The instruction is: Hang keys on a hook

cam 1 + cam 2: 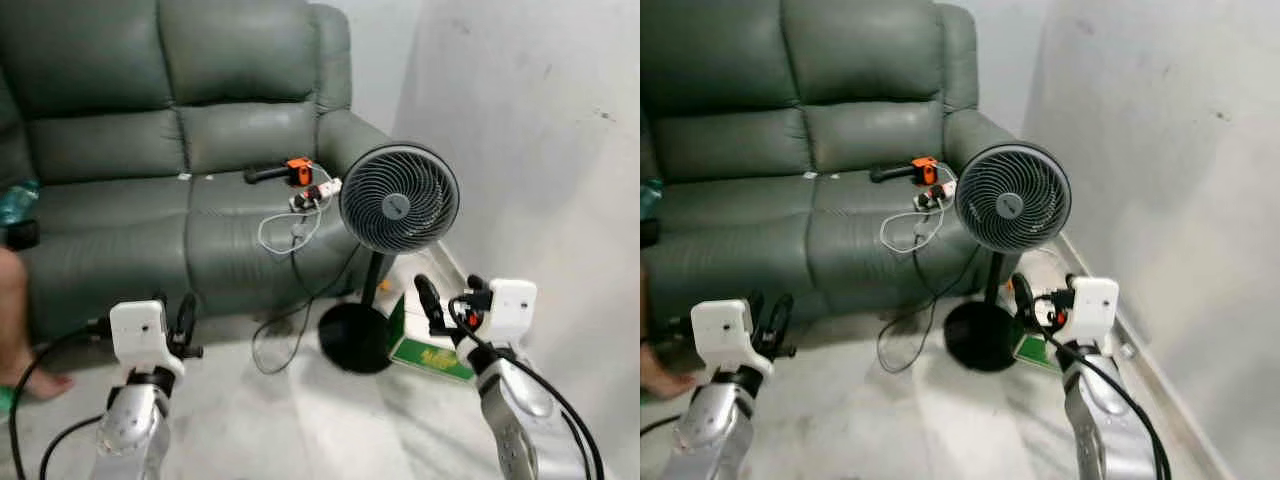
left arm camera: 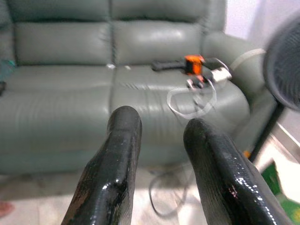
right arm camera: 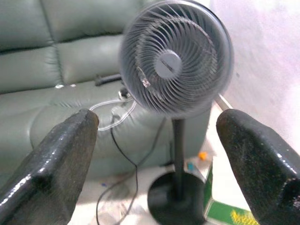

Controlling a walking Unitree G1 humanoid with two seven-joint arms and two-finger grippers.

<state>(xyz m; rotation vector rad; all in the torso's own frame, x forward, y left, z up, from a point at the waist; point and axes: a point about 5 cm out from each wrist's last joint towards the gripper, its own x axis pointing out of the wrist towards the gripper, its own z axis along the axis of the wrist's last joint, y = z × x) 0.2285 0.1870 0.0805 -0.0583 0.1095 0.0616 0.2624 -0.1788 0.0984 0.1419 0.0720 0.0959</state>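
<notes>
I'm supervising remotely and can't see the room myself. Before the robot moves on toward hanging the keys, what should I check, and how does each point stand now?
1. Keys located: cannot tell; small items lie by the white cable on the sofa, too small to identify.
2. Hook located: not ok.
3. Left gripper free: ok, open, nothing held.
4. Right gripper free: ok, open wide, nothing held.
5. Path ahead: not ok; standing fan and a floor cable lie close.
6. Person's foot near left arm: not ok.
</notes>
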